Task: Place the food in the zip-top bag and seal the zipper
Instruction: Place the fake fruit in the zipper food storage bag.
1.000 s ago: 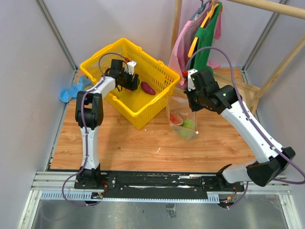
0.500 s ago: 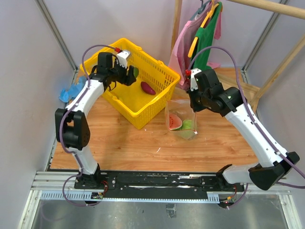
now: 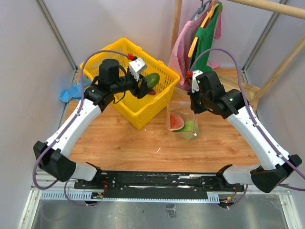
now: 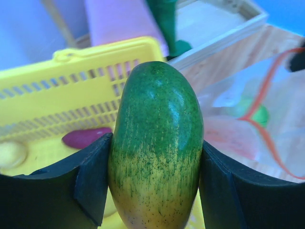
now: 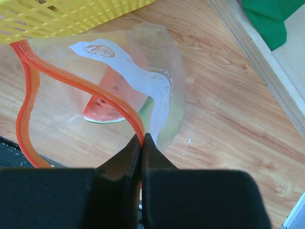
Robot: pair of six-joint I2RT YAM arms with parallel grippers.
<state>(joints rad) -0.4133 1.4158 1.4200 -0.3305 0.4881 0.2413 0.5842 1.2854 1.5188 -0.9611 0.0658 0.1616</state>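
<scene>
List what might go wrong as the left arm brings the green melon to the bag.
The left gripper holds the smooth, rounded melon only by its sides; it may slip out above the basket rim.
The right gripper pinches the bag at one spot on its zipper, so the floppy mouth may fold or pull free when the melon pushes in.
The watermelon wedge already fills part of the bag, leaving little room.

Place: robot lab test cell
Walls: pale panels in metal framing
Base: mounting rail along a wooden table
</scene>
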